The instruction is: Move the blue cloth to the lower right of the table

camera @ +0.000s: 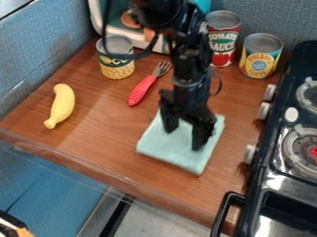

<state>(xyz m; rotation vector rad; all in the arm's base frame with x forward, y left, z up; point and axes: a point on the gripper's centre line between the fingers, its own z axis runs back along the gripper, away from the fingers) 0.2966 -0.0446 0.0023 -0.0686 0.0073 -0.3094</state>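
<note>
The gripper point(184, 133) hangs down over the blue cloth, its two fingers spread apart and open, with their tips over the cloth's upper middle. Whether the tips touch the fabric I cannot tell. The blue cloth point(176, 152), pale and folded into a rough square, lies flat on the wooden table point(105, 143), right of its middle and not far from the front edge. Part of its upper side is hidden behind the gripper.
A yellow banana point(61, 106) lies at the left, and a red-handled fork point(143, 89) behind the cloth. Cans point(116, 58), point(223, 39), point(261, 55) stand at the back. A black stove point(288, 157) borders the right side.
</note>
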